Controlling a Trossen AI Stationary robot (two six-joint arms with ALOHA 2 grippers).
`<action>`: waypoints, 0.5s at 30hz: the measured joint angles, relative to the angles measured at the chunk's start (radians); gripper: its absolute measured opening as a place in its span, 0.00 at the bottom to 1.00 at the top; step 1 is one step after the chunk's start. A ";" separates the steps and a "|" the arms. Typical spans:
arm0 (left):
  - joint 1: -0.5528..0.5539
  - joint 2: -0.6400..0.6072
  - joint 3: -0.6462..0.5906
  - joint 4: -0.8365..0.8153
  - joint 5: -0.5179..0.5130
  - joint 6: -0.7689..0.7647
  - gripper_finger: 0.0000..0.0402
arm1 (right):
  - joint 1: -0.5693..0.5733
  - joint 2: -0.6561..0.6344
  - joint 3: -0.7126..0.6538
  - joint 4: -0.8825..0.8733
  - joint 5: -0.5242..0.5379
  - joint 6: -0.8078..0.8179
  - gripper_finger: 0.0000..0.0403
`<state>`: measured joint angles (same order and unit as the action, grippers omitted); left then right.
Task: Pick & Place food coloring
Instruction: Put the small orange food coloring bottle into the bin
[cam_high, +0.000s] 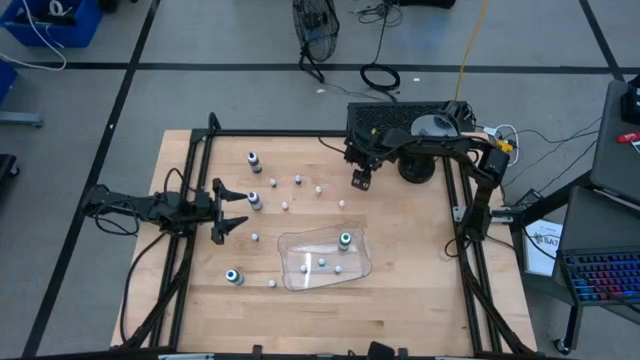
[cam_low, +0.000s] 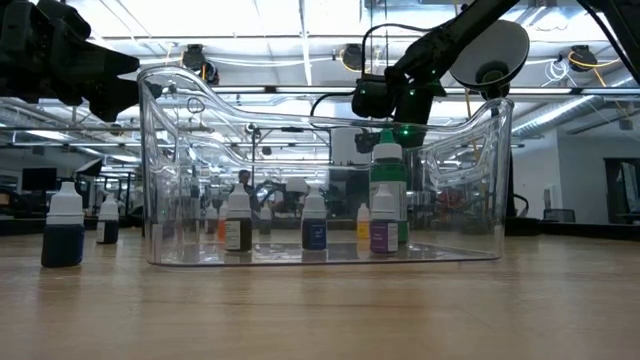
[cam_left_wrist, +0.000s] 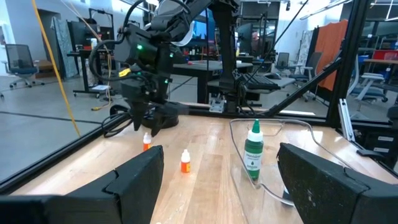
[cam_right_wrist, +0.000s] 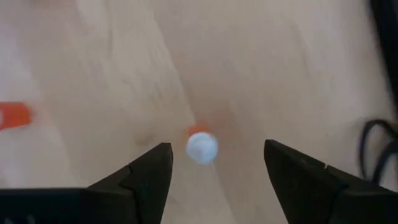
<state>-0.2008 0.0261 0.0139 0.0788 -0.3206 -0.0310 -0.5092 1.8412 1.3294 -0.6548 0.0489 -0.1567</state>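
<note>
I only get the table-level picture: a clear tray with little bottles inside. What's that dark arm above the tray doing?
Observer: It isn't over the tray. From above, the right gripper hangs beyond the tray's far side.
Operator: Is it holding something?
Observer: No. Its wrist camera shows it open, with a small white-capped orange bottle standing on the table below, between its fingers.
Operator: And the dark shape at my top left?
Observer: That's the left gripper, open and empty, at the table's left side.
</note>
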 joint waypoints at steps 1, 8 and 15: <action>0.000 0.000 0.000 0.000 0.000 0.000 0.77 | 0.000 0.000 0.000 -0.002 -0.001 0.001 0.59; 0.000 0.000 0.000 0.000 0.000 0.000 0.77 | -0.007 0.000 0.000 0.013 -0.001 0.003 0.59; 0.000 0.000 0.000 0.000 0.000 0.000 0.77 | -0.007 0.047 -0.001 0.026 -0.001 0.000 0.59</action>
<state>-0.2005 0.0261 0.0139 0.0788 -0.3206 -0.0311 -0.5159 1.8880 1.3285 -0.6289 0.0483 -0.1562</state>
